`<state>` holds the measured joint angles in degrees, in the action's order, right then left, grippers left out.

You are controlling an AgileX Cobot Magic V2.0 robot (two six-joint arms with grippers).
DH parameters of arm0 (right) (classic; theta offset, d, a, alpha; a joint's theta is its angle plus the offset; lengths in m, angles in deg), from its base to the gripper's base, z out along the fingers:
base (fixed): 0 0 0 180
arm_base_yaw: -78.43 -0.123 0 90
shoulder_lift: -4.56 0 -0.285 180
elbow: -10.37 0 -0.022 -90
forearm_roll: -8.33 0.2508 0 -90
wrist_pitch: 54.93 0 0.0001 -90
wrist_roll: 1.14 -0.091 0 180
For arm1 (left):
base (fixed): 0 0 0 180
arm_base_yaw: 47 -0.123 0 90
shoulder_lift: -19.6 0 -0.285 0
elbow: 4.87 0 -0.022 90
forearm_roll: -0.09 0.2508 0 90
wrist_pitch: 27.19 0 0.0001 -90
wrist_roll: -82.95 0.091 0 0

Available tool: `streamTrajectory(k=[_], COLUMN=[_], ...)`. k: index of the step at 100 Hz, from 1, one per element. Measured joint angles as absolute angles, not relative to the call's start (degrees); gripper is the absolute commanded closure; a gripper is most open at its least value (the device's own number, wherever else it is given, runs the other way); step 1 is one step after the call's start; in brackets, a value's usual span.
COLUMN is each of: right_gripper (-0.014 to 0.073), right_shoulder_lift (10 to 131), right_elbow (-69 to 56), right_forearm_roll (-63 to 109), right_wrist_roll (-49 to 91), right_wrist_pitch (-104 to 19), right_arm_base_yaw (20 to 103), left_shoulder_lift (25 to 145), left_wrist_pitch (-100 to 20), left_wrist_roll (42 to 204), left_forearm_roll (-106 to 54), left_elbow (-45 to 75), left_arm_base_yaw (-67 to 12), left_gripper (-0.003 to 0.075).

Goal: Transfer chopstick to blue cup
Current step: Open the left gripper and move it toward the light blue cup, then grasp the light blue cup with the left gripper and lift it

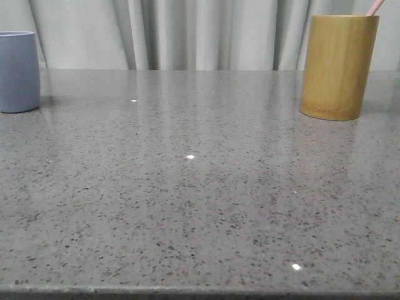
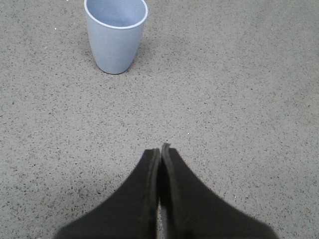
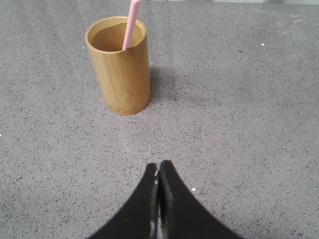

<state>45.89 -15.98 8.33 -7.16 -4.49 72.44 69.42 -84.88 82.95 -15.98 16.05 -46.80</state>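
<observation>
The blue cup stands at the far left of the grey table; in the left wrist view it is upright and empty, well ahead of my left gripper, which is shut and empty. A pale pink chopstick sticks out of the yellow-brown bamboo cup at the far right. In the right wrist view the chopstick leans inside the bamboo cup, ahead of my right gripper, which is shut and empty. Neither gripper shows in the front view.
The speckled grey stone table runs between the two cups. Pale curtains hang behind its far edge. The table's front edge lies at the bottom of the front view.
</observation>
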Motion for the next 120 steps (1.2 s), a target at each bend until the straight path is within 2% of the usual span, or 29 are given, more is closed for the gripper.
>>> streamTrajectory(k=[7, 13, 21, 30, 38, 47, 54, 75, 95, 120], right_gripper=[0.0645, 0.0597, 0.0452, 0.0226, 0.0053, -0.0027, -0.0030, -0.0030, -0.0030, -0.0030], right_shoulder_lift=[45.89, 45.89, 45.89, 45.89, 45.89, 45.89, 45.89, 45.89, 45.89, 45.89], right_elbow=[-15.98, -15.98, -15.98, -15.98, -15.98, -15.98, -15.98, -15.98, -15.98, -15.98], right_forearm_roll=[8.33, 8.33, 8.33, 8.33, 8.33, 8.33, 8.33, 8.33, 8.33, 8.33], right_wrist_roll=[-7.16, -7.16, -7.16, -7.16, -7.16, -7.16, -7.16, -7.16, -7.16, -7.16], right_wrist_pitch=[-4.49, -4.49, -4.49, -4.49, -4.49, -4.49, -4.60, -4.80, -4.94, -5.06], right_arm_base_yaw=[72.44, 72.44, 72.44, 72.44, 72.44, 72.44, 72.44, 72.44, 72.44, 72.44], left_shoulder_lift=[69.42, 69.42, 69.42, 69.42, 69.42, 69.42, 69.42, 69.42, 71.04, 84.84], left_wrist_pitch=[-85.12, -85.12, -85.37, -86.13, -86.44, -87.27, -87.75, -85.64, -81.85, -79.86], left_wrist_roll=[82.95, 82.95, 82.95, 83.49, 84.97, 87.64, 88.75, 89.48, 89.46, 88.34], left_forearm_roll=[-15.98, -15.98, -15.98, -15.98, -15.98, -15.98, -15.98, -16.36, -16.99, -16.41], left_elbow=[16.05, 16.05, 16.05, 16.05, 16.05, 16.05, 16.05, 16.05, 15.69, 5.85], left_arm_base_yaw=[-46.80, -46.80, -46.80, -46.80, -46.80, -46.80, -46.80, -46.80, -46.80, -47.22], left_gripper=[0.0736, 0.0719, 0.0657, 0.0534, 0.0375, 0.0192, 0.0113, 0.0140, 0.0231, 0.0241])
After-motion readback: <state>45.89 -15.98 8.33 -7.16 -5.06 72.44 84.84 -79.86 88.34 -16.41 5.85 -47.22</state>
